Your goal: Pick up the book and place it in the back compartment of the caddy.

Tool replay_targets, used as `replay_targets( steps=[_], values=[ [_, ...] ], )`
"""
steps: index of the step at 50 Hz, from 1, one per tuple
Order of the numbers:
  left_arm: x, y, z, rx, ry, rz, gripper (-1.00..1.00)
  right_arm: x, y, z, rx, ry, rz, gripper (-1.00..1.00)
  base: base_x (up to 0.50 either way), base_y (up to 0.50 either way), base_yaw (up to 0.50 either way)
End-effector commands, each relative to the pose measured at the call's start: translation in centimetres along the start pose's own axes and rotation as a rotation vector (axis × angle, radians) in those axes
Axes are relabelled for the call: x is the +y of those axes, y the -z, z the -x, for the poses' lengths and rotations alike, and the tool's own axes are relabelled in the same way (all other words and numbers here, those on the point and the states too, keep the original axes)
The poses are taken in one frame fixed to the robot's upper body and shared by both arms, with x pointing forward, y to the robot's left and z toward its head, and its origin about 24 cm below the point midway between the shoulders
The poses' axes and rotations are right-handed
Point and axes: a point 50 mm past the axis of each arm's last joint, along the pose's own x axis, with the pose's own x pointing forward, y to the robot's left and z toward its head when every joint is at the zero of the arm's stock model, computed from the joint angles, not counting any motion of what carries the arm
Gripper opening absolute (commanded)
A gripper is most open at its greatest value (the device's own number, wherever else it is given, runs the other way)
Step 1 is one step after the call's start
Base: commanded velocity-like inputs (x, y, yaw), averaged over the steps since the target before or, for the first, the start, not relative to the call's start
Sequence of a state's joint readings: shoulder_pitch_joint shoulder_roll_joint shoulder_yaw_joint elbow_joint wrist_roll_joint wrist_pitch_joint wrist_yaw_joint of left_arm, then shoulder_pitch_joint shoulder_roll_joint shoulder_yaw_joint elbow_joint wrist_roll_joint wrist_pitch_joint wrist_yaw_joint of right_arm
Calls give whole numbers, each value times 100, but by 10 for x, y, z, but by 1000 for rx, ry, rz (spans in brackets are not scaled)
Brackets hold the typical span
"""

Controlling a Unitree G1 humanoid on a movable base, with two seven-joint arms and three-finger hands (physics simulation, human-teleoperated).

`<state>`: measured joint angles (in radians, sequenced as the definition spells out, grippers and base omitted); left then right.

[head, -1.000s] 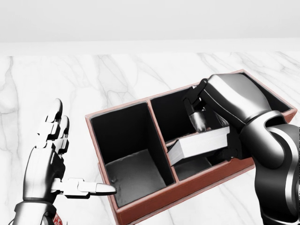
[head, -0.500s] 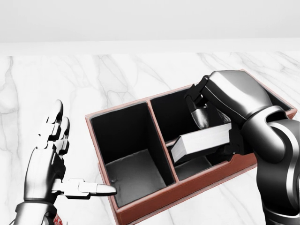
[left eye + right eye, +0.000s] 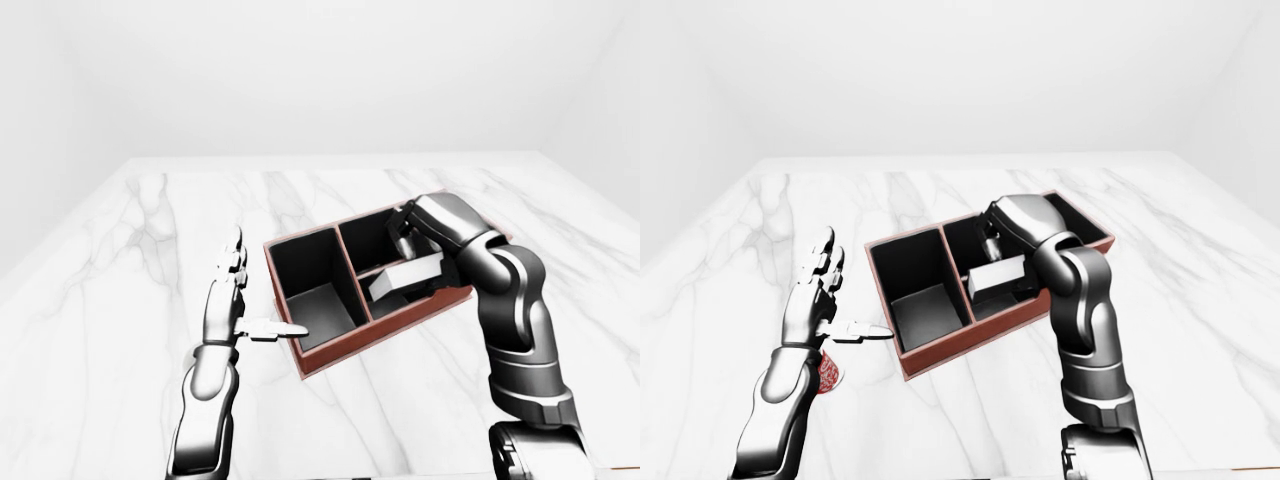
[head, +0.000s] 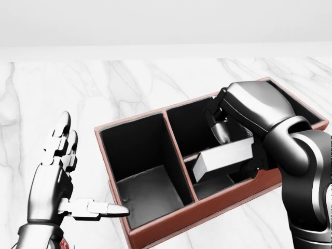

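A red-brown caddy [image 4: 155, 236] with black insides sits on a white marble table [image 4: 104, 88]. In the head view it fills the middle and stretches toward 3 o'clock.

The book [image 4: 224, 158] (it shows as a pale grey block) is inside the caddy, in the compartment just to the 3 o'clock side of the middle wall. It is tilted, with its 9 o'clock end lower. It is not lying flat on the bottom.

The right hand [image 4: 228, 129] reaches down into that same compartment. Its fingers [image 4: 222, 133] are closed on the book, at the book's 12 o'clock side.

The left hand [image 4: 54, 176] is at 8 o'clock, beside the caddy. Its fingers are close together and hold nothing. Its thumb [image 4: 98, 208] points at the caddy's wall.

The big compartment at 9 o'clock of the book has nothing in it.
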<state>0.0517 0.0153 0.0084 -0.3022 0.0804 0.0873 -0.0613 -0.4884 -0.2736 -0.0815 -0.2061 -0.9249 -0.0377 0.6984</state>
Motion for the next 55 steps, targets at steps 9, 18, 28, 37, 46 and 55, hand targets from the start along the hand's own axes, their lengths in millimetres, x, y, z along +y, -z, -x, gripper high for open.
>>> replay_targets(
  steps=[9,18,28,37,46,55],
  values=[
    [0,0,0,0,0,-1,100,5,2,-7,-11,-33,19,-100,0,0,0],
    [0,2,0,10,0,0,100,7,2,-9,-13,-43,13,-100,0,0,0],
    [0,2,0,9,0,-3,100,10,4,-11,-8,-59,4,-100,0,0,0],
    [0,1,0,5,0,-4,100,11,6,-13,-3,-69,-1,-100,0,0,0],
    [0,2,0,9,0,-4,100,11,6,-16,-2,-78,-4,-100,0,0,0],
    [-1,2,0,11,1,-4,100,14,9,-19,8,-86,-6,-100,0,0,0]
  ],
)
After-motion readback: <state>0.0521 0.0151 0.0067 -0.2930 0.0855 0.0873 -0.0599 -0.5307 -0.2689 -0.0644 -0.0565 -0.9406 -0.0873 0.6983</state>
